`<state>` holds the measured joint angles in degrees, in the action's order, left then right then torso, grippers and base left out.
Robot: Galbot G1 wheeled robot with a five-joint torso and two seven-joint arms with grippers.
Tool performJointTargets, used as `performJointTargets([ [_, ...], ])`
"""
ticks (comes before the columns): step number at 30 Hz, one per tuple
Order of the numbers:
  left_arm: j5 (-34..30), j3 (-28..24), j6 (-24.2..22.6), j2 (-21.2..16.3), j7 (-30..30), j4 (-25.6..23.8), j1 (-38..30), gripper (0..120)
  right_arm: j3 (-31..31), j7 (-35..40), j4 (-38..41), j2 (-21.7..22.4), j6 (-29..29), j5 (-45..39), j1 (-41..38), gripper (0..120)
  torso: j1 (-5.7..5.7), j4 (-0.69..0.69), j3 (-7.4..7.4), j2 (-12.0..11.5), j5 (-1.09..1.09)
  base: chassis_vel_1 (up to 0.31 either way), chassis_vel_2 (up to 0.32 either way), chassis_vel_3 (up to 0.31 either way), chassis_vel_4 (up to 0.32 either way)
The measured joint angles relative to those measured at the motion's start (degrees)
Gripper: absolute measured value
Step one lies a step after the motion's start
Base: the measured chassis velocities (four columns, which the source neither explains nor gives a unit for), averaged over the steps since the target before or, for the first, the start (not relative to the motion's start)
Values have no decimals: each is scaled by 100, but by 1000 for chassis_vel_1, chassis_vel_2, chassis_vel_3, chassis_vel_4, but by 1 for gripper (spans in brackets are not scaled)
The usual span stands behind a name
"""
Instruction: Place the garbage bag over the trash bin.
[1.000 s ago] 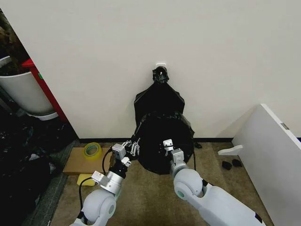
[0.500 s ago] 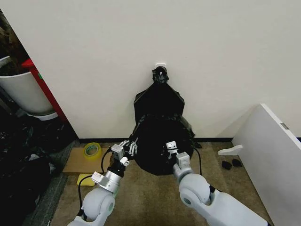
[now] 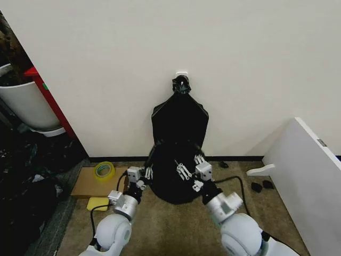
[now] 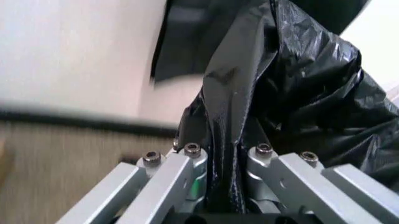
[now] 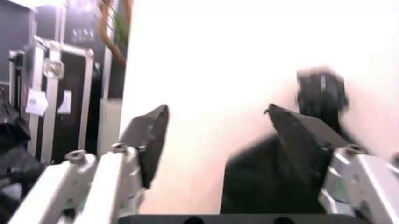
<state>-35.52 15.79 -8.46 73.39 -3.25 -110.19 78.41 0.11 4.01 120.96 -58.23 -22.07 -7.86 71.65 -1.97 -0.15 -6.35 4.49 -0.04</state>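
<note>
The crinkled black garbage bag (image 3: 173, 184) bulges low on the floor by the wall, below a flat black bag (image 3: 179, 120) knotted at its top. The trash bin is hidden. My left gripper (image 3: 147, 172) is at the garbage bag's left edge. In the left wrist view this gripper (image 4: 224, 156) is shut on a fold of the glossy plastic (image 4: 299, 79). My right gripper (image 3: 189, 165) hovers over the bag's upper right part. In the right wrist view it (image 5: 218, 121) is open with nothing between its fingers, facing the wall and the knotted bag (image 5: 281, 186).
A yellow tape roll (image 3: 105, 169) lies on a flat cardboard box (image 3: 88, 185) at the left. Farther left are a white-grey plant pot (image 3: 26, 106), a red panel (image 3: 51, 104) and dark clutter (image 3: 26, 192). A white board (image 3: 309, 176) leans at the right.
The right gripper has let go of the garbage bag, opened and turned toward the wall as its arm rose. The bag's wide held-up mouth has sunk lower and narrowed. The left gripper dropped.
</note>
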Motion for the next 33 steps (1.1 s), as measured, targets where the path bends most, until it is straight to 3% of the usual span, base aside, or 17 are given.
performJointTargets([
  [5,-629,54,-503,214,-183,244,30,5,421,40,-78,-626,-392,594,345,88,0,0,0,0,1,0,0,0,0],
  [9,-502,-29,-509,271,-162,382,81,5,594,147,-111,-844,-467,731,553,98,0,-1,0,0,0,0,0,0,0],
  [14,-319,-92,-488,292,-172,422,174,10,623,349,-144,-935,-470,844,677,100,0,1,0,0,2,0,0,0,0],
  [18,-159,-92,-395,251,-174,339,275,30,620,387,-155,-971,-455,927,711,100,0,0,0,0,0,0,0,0,0],
  [22,-155,-58,-383,226,-193,233,319,37,622,400,-164,-1037,-447,948,737,100,0,0,0,0,0,0,0,0,0],
  [25,-155,42,-385,159,-293,-77,429,53,654,423,-171,-1188,-435,1001,802,100,-1,0,0,0,0,0,0,0,0],
  [33,-272,163,-723,8,-866,-548,586,81,759,451,-192,-1356,-423,1061,896,100,-1,1,0,0,0,0,0,0,0],
])
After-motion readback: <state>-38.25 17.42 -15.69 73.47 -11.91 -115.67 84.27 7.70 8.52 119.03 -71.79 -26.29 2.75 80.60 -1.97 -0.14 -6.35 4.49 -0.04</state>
